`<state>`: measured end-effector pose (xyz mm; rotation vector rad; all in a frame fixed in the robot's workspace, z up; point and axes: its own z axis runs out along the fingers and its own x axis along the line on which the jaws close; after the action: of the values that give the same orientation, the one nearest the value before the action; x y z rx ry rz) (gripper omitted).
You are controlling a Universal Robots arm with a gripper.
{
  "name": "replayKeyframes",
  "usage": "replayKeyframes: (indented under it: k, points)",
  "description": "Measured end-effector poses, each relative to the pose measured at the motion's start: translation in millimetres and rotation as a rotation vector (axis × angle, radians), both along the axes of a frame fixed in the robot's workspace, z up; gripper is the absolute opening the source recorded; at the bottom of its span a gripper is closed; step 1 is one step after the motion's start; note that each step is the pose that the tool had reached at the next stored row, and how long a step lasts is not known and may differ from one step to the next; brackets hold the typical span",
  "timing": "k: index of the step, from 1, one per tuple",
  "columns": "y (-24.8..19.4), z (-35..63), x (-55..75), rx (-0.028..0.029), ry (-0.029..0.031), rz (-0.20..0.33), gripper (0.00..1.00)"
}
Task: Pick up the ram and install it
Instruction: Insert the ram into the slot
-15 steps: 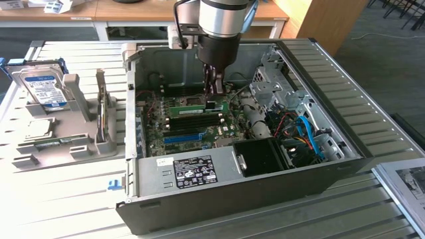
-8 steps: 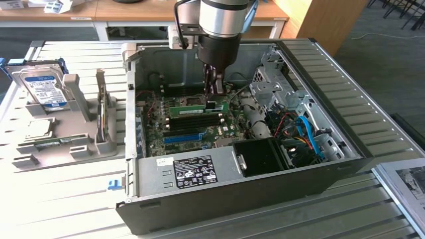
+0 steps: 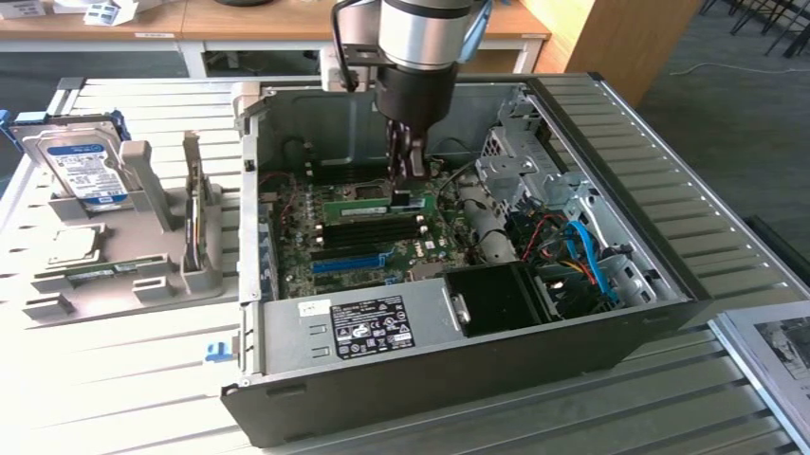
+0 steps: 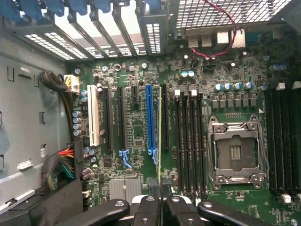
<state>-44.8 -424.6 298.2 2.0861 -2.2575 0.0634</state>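
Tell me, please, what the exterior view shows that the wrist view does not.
Exterior view: the open computer case on the slatted table, the arm reaching into it, and beside it a grey stand carrying a hard drive and a processor chip.
Wrist view: the empty processor socket and the slots seen straight on, with the ram edge-on.
Both: the motherboard and the claw shut on the ram over it.

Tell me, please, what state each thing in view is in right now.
pincer, shut on the ram
ram, held edge-down over the motherboard, not in a slot
computer case, side open
memory slots, empty
processor socket, empty
hard drive, propped up in the grey stand
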Motion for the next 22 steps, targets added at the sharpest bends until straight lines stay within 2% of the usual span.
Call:
replayKeyframes:
  k: [22]
  points:
    - [18.4, -0.9, -0.6, -0.0001, 0.0, -0.002, 0.12]
